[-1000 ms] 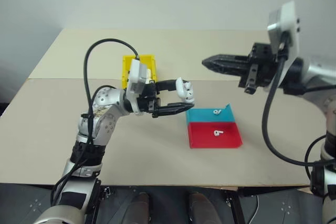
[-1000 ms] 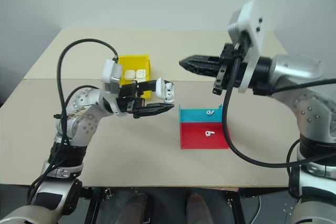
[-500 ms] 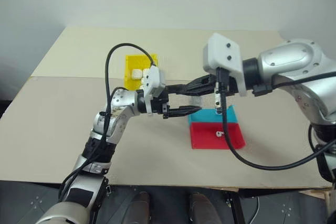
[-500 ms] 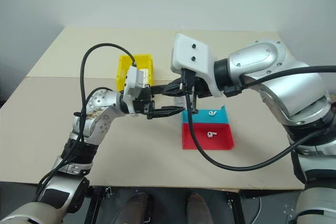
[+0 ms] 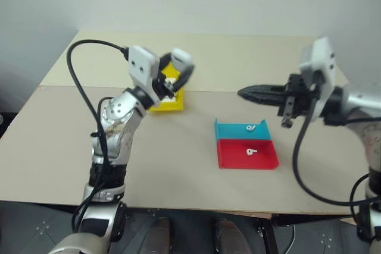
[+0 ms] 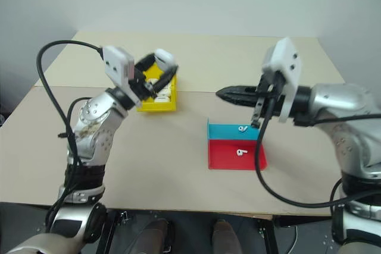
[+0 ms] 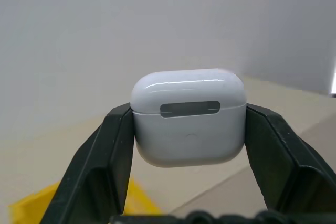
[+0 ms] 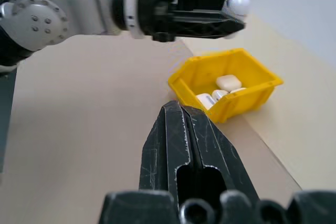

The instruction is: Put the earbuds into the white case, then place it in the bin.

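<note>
Clearly, the left gripper (image 5: 180,71) clamps the smooth white rounded plastic case (image 7: 188,117), lid closed, in the air above the bright yellow rectangular plastic bin (image 5: 167,103), which already contains other white cases (image 8: 228,82). Yet 2 tiny glossy white earbuds (image 5: 252,128) lie in the shallow blue tray (image 5: 230,129) and the shallow red tray (image 5: 232,153). The right gripper (image 5: 243,92) is clenched on nothing above the table (image 5: 59,135). Dropping now would likely bin a filled case.

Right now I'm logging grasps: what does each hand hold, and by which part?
The left hand clamps the white case by its two opposite sides, lid closed, above the bin. The right hand is shut and empty.
</note>
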`<state>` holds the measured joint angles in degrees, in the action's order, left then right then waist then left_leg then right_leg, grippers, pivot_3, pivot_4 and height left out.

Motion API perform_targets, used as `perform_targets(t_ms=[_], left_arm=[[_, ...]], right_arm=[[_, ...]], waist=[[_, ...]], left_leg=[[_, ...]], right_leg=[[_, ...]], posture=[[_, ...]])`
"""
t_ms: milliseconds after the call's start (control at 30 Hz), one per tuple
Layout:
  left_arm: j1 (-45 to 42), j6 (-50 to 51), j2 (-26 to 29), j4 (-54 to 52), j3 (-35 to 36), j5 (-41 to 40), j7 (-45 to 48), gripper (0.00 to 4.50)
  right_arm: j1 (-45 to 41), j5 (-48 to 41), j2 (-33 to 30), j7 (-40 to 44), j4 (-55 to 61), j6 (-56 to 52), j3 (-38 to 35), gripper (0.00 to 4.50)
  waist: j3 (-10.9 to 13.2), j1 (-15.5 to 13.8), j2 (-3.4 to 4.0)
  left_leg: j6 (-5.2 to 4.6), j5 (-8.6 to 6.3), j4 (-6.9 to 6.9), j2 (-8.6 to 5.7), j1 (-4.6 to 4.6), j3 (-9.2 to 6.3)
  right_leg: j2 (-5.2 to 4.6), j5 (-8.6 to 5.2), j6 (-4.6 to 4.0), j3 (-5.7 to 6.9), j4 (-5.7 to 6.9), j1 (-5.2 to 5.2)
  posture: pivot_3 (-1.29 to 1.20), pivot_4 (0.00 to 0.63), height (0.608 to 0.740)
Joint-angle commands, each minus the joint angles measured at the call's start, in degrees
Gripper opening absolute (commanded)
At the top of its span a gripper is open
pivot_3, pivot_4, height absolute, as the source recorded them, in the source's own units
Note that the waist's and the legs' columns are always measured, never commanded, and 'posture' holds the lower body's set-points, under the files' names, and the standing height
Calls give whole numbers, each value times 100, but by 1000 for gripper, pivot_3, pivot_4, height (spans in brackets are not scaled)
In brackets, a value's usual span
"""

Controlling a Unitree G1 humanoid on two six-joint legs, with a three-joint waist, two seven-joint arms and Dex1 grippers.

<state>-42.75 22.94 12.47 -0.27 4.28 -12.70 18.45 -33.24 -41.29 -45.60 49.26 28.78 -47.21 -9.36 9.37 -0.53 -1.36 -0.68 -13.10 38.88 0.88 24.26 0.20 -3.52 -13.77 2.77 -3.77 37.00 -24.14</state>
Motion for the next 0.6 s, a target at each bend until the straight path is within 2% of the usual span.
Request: perform_targets(t_ms=[33,233,367,400,500,600], left_arm=[[-552,104,-224,908,131,368,-923,2822],[-1355,-291,-337,2890,-100,1106,-1827,2822],[-1455,-497,-380,3472,-177,1241,-1921,4132],[-1441,-575,-398,3500,-127,1205,-1930,4481],[-1088,-856,-185,3014,-275,1234,-1475,4481],[-558,-544,26,2035,-74,764,-831,4481]], right_arm=[[130,79,172,-466,343,166,-55,28],[335,-100,344,-802,577,54,-40,28],[399,-150,346,-948,595,49,-39,0],[417,-150,348,-980,608,54,-37,0],[743,-125,364,-982,675,180,-78,0],[1254,149,402,-914,687,519,31,0]], waist=[[0,-3,0],[1,0,-2],[1,-6,-1],[1,-7,-2],[1,3,-1],[0,37,-1]], left_leg=[[0,0,-1,0,0,0],[0,0,-6,-3,10,2],[0,0,-8,-4,11,3],[0,0,-8,-4,10,3],[0,0,-9,-3,9,3],[0,0,-17,0,7,3]], right_leg=[[0,0,0,0,-1,0],[0,0,0,1,5,-7],[0,0,0,3,2,-6],[0,0,0,3,2,-5],[0,0,0,3,0,-6],[1,0,-1,1,7,-5]], posture=[[0,150,740],[0,150,740],[0,150,740],[0,150,740],[0,150,740],[0,150,740]])
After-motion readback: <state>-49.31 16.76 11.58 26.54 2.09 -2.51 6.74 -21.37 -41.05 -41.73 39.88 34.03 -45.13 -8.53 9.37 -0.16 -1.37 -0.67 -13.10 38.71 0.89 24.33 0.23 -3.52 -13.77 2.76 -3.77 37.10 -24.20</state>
